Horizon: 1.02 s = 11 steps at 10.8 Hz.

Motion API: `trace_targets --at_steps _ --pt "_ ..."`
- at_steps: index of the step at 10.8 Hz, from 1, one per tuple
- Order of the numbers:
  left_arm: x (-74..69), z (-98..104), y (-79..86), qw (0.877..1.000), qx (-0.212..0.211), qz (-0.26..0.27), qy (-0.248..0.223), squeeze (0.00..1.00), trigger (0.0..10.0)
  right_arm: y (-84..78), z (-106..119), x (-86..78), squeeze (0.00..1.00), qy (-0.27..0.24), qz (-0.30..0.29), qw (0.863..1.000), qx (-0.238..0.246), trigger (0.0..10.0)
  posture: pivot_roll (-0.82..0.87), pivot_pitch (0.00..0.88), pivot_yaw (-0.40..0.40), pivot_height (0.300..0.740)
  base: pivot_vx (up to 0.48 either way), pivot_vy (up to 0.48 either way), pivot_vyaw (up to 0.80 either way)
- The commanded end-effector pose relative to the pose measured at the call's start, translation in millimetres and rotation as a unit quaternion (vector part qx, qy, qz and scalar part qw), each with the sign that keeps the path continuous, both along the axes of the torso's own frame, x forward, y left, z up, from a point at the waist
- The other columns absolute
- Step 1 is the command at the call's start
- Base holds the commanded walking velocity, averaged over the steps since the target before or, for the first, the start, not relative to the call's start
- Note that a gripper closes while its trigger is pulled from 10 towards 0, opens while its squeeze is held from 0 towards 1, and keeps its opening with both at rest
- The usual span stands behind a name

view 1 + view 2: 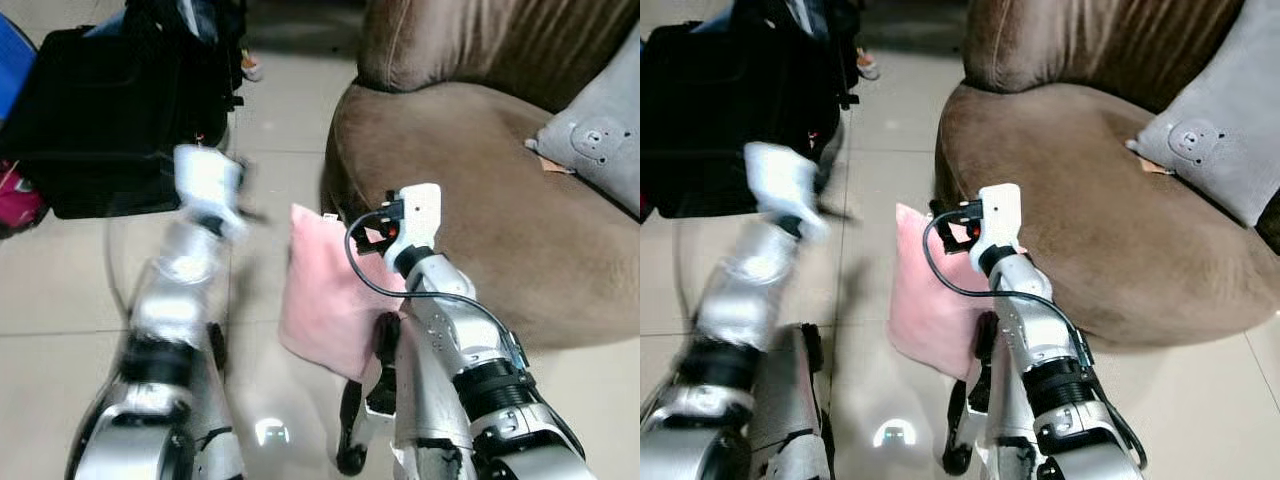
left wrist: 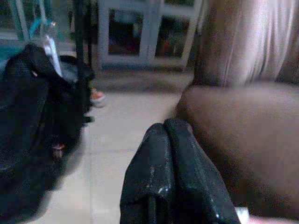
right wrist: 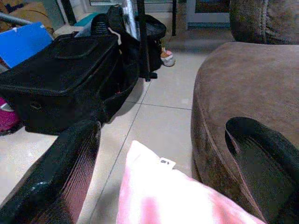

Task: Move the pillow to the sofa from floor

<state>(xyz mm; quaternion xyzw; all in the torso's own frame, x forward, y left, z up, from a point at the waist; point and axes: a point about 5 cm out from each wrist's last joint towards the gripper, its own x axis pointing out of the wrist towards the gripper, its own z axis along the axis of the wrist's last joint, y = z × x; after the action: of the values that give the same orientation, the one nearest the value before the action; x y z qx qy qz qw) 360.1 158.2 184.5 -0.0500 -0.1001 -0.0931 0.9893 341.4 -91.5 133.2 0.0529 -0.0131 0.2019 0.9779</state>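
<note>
pillow, pink soft fabric (image 1: 325, 300), stands on edge on the pale tiled floor (image 1: 60, 300) against the front of the brown plush sofa (image 1: 470, 180); its right part is hidden behind the right arm. right gripper (image 3: 163, 163) is spread wide, one finger each side of the pillow's top. left gripper (image 2: 175, 177) is pressed closed, its arm blurred.
</note>
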Motion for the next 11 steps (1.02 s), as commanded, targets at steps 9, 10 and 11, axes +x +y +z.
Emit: trace_targets --at_steps 9,10,11 --pt "7.6 18.1 -1.0 0.88 -0.47 -0.05 0.044 0.0 0.0 -2.7 -6.1 -4.3 0.0 0.009 -0.002 1.0 -0.005 10.0 0.18 0.236 -0.132 0.506 0.0 0.0 0.0" --pt "7.3 17.2 -3.2 0.898 -0.434 -0.043 0.05 1.0 0.0 -2.8 -6.3 -4.6 0.0 0.009 -0.002 1.0 -0.006 10.0 0.18 0.238 -0.131 0.506 0.0 0.0 0.0" --pt "6.3 19.2 -6.9 0.901 -0.428 -0.057 0.047 1.0 10.0 -2.8 -6.6 -4.8 0.0 0.01 -0.002 1.0 -0.006 10.0 0.18 0.24 -0.131 0.506 0.0 0.0 0.0"
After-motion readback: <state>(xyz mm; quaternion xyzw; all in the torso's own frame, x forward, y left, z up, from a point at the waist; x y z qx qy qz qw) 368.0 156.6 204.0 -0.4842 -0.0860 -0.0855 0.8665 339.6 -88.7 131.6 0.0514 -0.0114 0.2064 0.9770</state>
